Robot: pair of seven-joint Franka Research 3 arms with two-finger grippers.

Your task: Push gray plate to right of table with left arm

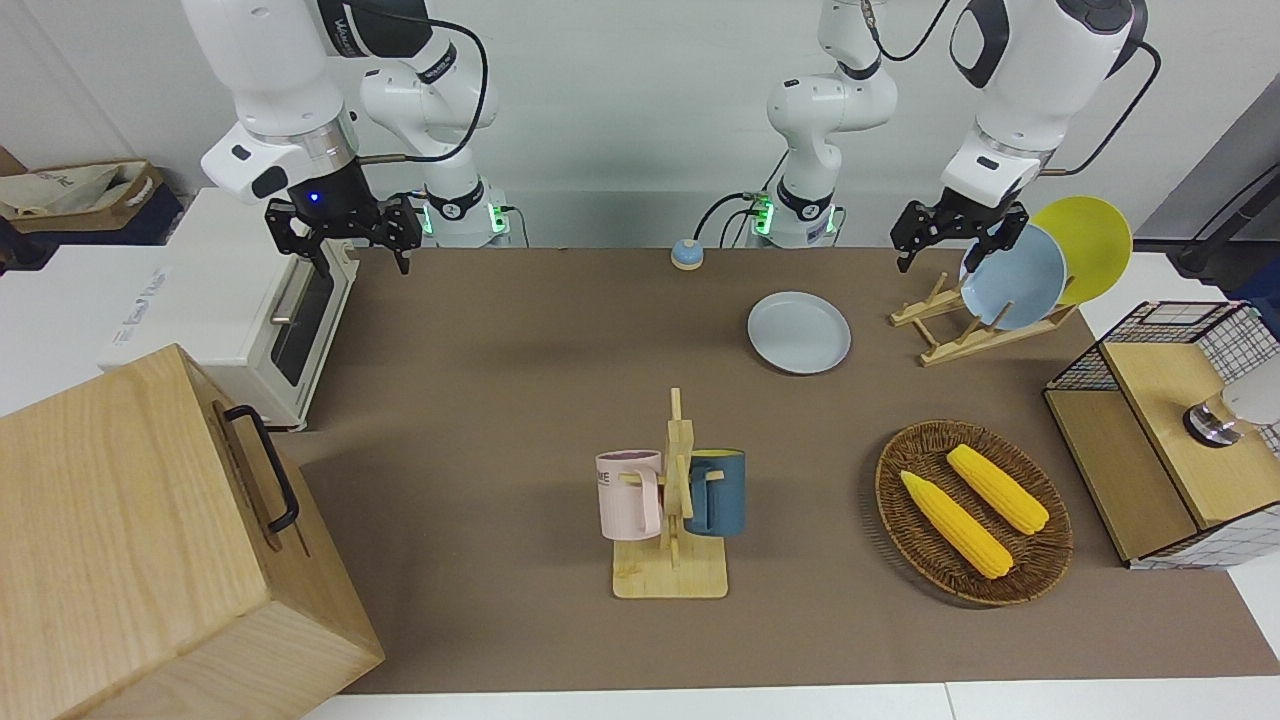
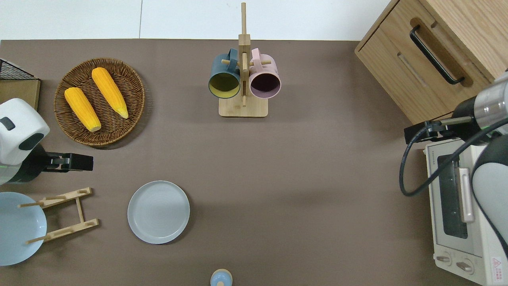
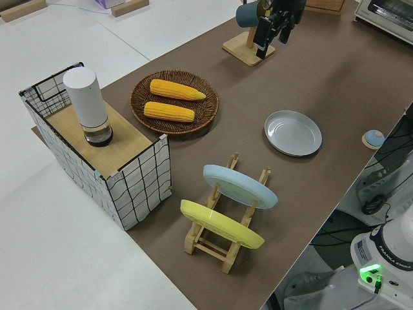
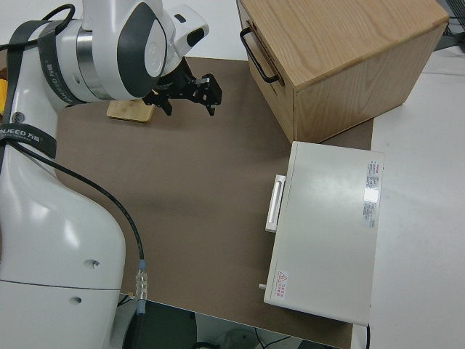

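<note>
So the table (image 1: 520, 330) has a dull brown mat with white edges. Using the mug rack (image 1: 672, 530) as the anchor: the gray plate (image 1: 799, 332) lies flat on the mat, nearer the robots than the rack and toward the left arm's end. The wicker basket (image 1: 1040, 560) sits beside the rack at that same end, the plate rack (image 1: 960, 335) nearer the robots. The wooden cabinet (image 1: 130, 540) and toaster oven (image 1: 240, 310) sit toward the right arm's end.

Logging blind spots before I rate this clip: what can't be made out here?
- Left gripper: overhead view, fingers edge-on.
- Yellow plate: absent from overhead view; bluer plate cut by the edge.
- Gray plate: outside right side view.
</note>
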